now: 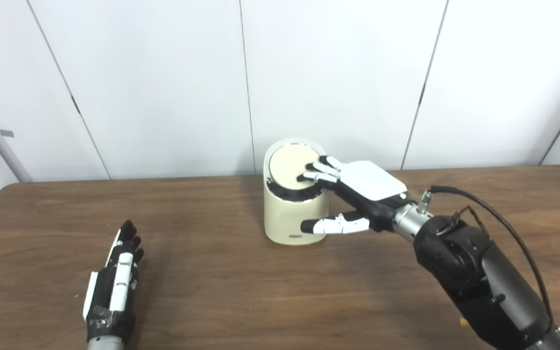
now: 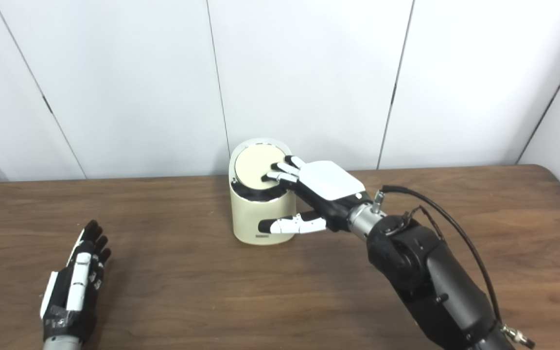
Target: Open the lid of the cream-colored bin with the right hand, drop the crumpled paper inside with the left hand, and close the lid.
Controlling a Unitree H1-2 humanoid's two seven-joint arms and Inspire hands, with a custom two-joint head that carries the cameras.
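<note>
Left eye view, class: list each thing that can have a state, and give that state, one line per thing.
cream-colored bin: upright on the table.
lid: down, closed.
right hand: open, fingertips resting on the lid, thumb alongside the bin's front.
left hand: open, flat, holding nothing.
crumpled paper: not in view.

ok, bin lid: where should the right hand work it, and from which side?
Press the round lid from above, near its right edge. It lies flat and flush in the bin rim, offering no edge to pinch. The right hand already has fingertips there, thumb beside the wall.
</note>
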